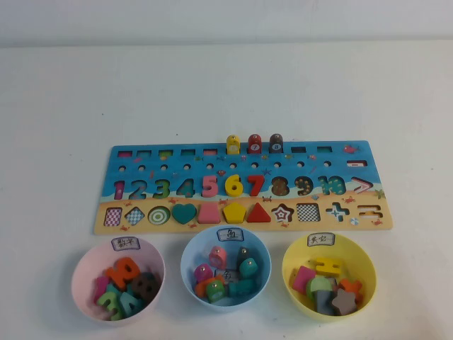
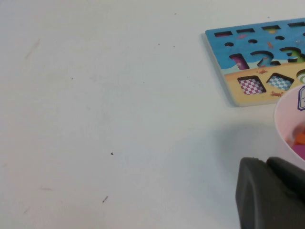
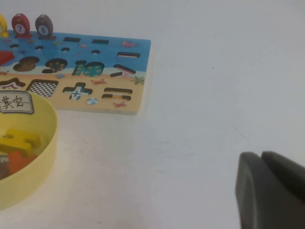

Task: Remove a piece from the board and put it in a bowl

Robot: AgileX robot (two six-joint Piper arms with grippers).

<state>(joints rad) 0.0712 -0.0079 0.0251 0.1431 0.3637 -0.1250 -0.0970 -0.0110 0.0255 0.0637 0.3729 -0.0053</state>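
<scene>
The teal heart piece (image 1: 184, 212) lies in its slot in the sandy lower strip of the long blue board (image 1: 368, 159), left of a pink trapezoid. The yellow bowl (image 1: 289, 273) stands at the front right with several pieces in it; its rim also shows in the right wrist view (image 3: 47, 143). Neither arm shows in the high view. My left gripper (image 2: 266, 163) is shut and empty, low over the table beside the pink bowl (image 2: 285, 119). My right gripper (image 3: 261, 156) is shut and empty, over bare table right of the yellow bowl.
A pink bowl (image 1: 80, 273) with number pieces stands at the front left and a light blue bowl (image 1: 188, 253) with fish pieces in the middle. Three fish pegs (image 1: 254, 144) stand upright on the board's far edge. White table lies on both sides of the board.
</scene>
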